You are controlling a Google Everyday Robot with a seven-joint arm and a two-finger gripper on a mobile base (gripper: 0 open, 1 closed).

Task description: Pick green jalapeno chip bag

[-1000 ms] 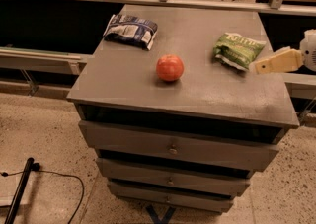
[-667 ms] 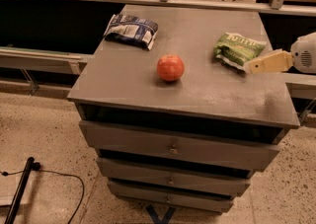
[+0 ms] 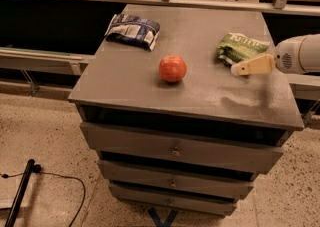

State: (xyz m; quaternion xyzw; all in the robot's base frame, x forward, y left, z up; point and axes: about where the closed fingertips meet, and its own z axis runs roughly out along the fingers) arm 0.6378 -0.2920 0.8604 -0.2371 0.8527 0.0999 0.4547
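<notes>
Task status: the pick is not yet done. The green jalapeno chip bag (image 3: pixel 241 47) lies flat on the table (image 3: pixel 210 96), at the far right of the top, and is not lifted. The end effector (image 3: pixel 252 65) enters from the right edge of the view. Its pale tip is at the near edge of the bag. Contact cannot be confirmed. Whether the end effector is wide or narrow cannot be told from this view, and it carries nothing.

Remaining steps, as judged: final approach, closure on the bag, lift.

Other items: a red-orange ball (image 3: pixel 172 68) at the table centre, and a dark blue and white snack bag (image 3: pixel 133 30) at the far left. Both are well apart from the target.

Containers: the drawers (image 3: pixel 175 148) under the table top are closed, so their contents are not visible.
</notes>
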